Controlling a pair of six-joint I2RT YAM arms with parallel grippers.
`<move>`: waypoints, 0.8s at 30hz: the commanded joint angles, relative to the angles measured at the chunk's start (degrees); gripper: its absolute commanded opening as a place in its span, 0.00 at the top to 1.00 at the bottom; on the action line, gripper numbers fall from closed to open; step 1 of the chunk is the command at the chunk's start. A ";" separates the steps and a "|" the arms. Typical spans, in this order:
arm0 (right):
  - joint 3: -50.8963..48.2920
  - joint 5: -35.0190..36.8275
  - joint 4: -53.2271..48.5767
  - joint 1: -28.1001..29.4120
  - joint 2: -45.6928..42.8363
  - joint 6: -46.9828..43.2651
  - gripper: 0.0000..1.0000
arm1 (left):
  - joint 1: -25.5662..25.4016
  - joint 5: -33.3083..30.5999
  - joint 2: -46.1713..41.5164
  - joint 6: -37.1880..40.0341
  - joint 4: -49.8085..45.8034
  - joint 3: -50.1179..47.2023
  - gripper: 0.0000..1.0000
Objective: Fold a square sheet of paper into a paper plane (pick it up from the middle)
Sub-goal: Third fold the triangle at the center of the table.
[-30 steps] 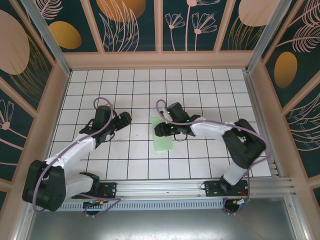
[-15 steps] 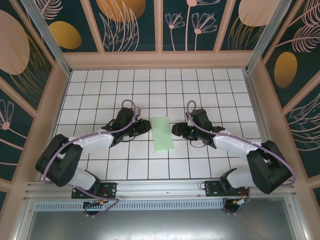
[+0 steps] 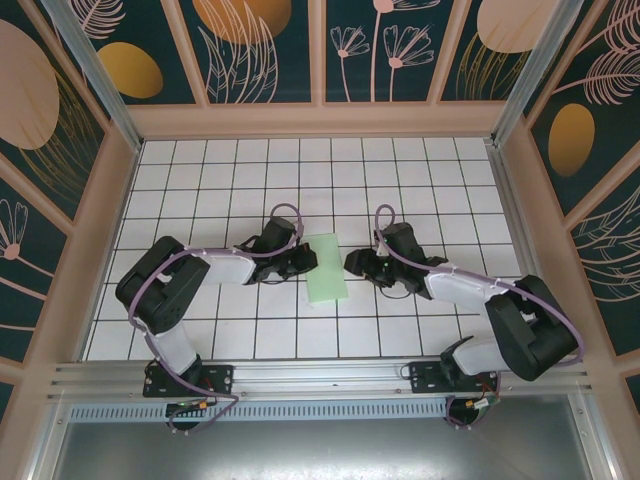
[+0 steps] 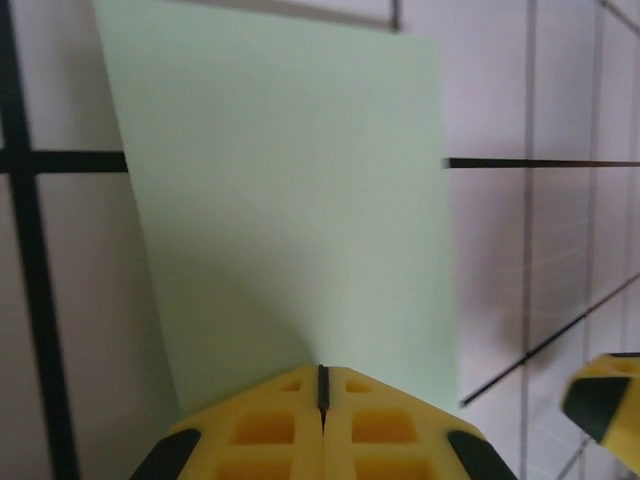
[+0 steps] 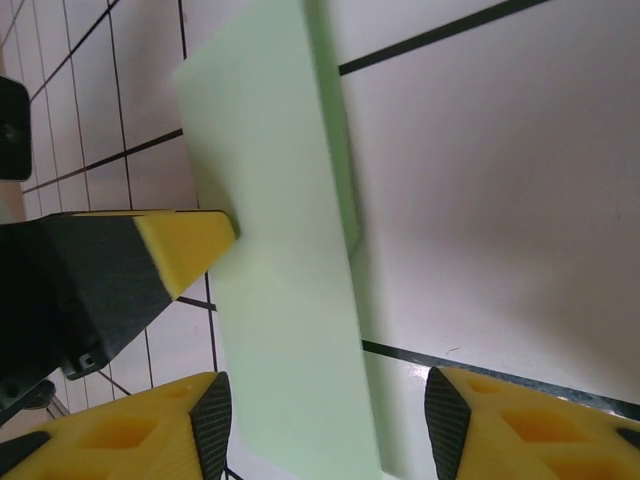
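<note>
Mint-green paper lies at the middle of the frame in the top view. It is the square sheet of paper (image 3: 325,267), already folded to a narrow rectangle and laid flat on the white gridded table (image 3: 200,170). The left gripper (image 3: 306,262) is set against its left long edge, and the right gripper (image 3: 351,263) is placed just beside its right long edge. With 2 grippers so close on opposite sides, the sheet could be shoved, buckled or skewed off its crease if either were driven inward unevenly.

In the left wrist view, the left gripper's fingers (image 4: 270,425) are closed tight at the bottom centre, with no gap along their seam. The sheet's near edge is met right at their tips, and whether that edge is nipped cannot be told. If it is merely pressed, the thin sheet could slip away; if nipped, the fold could be pulled open by a lift. Across the upper part of the frame the surface is seen smooth, matte and unwrinkled.

In the right wrist view, the right gripper's fingers (image 5: 120,440) are spread apart at the bottom of the frame. Nothing is held, and the sheet's end lies between them. A darker green strip and a shadow are seen along the sheet's right edge, so 2 layers are judged to be stacked there, the upper 1 slightly raised and liable to be snagged.
</note>
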 commanded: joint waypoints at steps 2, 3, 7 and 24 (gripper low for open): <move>-1.31 -2.28 1.60 -0.27 1.39 0.92 0.45 | 0.03 -2.67 2.08 1.94 -2.98 0.44 0.98; -1.32 -2.62 1.52 -0.30 1.56 0.91 0.45 | 0.01 -3.10 2.24 1.98 -3.13 0.16 0.98; -1.45 -4.44 1.65 -0.27 2.82 0.90 0.47 | 0.03 -3.86 2.79 1.84 -3.37 -0.80 0.99; -1.12 -11.20 6.47 2.85 8.91 2.59 0.59 | 0.03 -3.96 3.90 1.18 -2.68 -1.47 1.00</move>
